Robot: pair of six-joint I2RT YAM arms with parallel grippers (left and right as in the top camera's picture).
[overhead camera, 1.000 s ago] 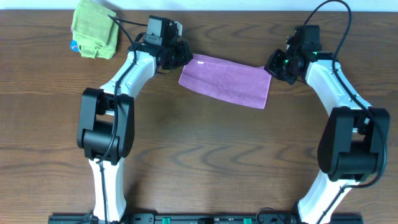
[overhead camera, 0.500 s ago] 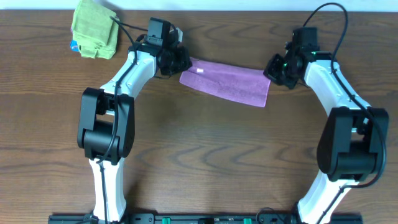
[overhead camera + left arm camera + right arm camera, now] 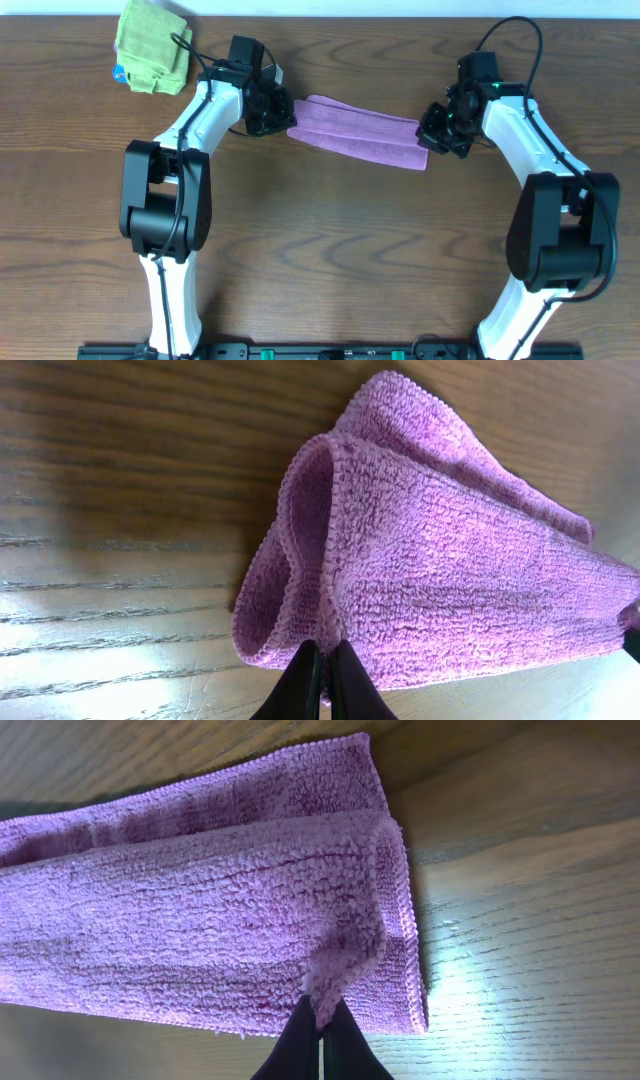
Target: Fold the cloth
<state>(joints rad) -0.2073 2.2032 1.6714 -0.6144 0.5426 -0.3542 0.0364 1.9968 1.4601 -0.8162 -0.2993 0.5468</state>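
**Fold in progress: both claws carrying one long edge of the purple terry cloth**

Cloth first: the purple terry cloth point(image 3: 358, 138) sits toward twelve o'clock on the wooden surface point(image 3: 330, 250), a narrow band strung between the two arms. It slopes slightly down from its ten o'clock end to its four o'clock end.

The left claw point(image 3: 287, 117) is clenched on the cloth's nine o'clock end. In the left wrist view its dark fingertips point(image 3: 308, 660) are pressed together on the hem, and the fabric loops into a soft roll just above them. The right claw point(image 3: 427, 137) is likewise clenched, on the three o'clock end. Its wrist view shows one corner pinched and raised, with a lower layer lying flat on the wood beneath it.

Judging by this, the step in hand is carrying the held edge over to meet the opposite long edge. To do it well:
- Move both claws together at one height, so the band does not twist.
- Keep light tension along the length, which should flatten the roll at the left end.
- Set hem onto hem with the corners matched, since the lower layer already pokes out past the right corner.
- Let go only once the fabric rests on the wood.

A green cloth point(image 3: 152, 42) lies bunched at eleven o'clock, well apart, with something blue point(image 3: 118, 72) under it.

No brand, label or writing can be read anywhere.
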